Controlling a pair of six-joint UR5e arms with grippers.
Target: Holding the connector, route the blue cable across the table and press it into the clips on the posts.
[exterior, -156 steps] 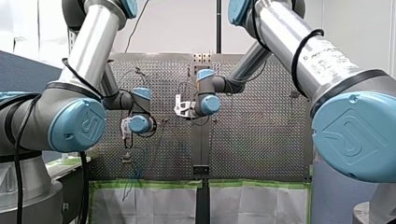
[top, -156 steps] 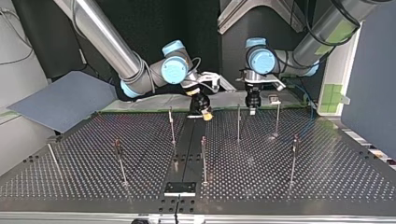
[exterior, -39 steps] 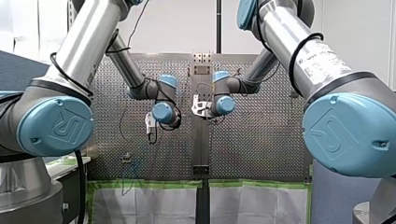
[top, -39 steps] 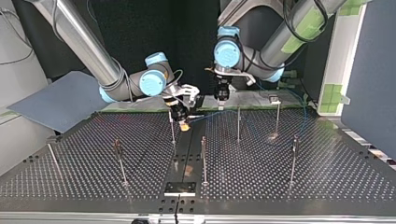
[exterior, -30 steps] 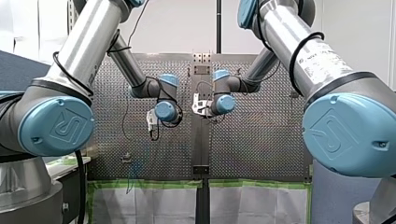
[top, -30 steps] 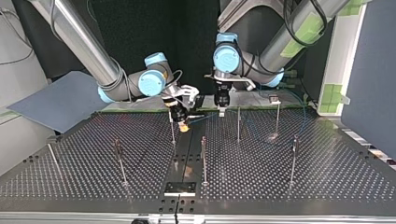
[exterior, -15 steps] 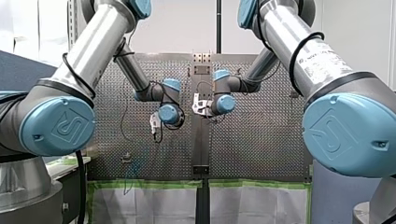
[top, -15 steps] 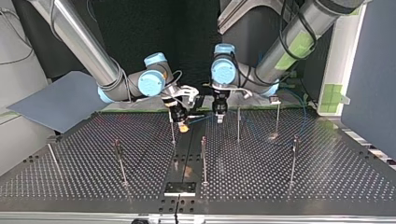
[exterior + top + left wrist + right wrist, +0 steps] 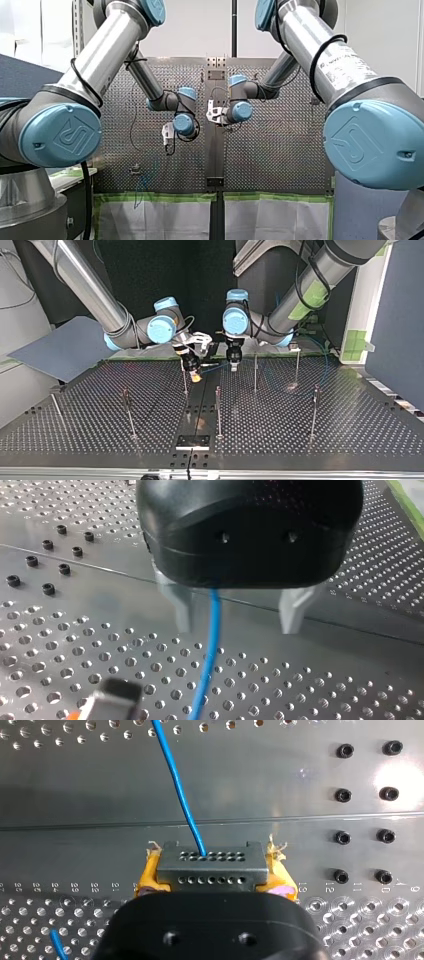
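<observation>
You see my right gripper [image 9: 212,874] clamped on the grey connector [image 9: 210,862] with its yellow pads, and the blue cable [image 9: 180,795] leaves the connector ahead of it. My left gripper [image 9: 239,617] has its metal fingers [image 9: 294,611] spread wide, and the cable runs between them, touching neither. In the top view both hang near the table's [image 9: 325,440] 12 o'clock edge. My left gripper is at 3 o'clock of my right, with a post [image 9: 255,372] at its own 3 o'clock.
</observation>
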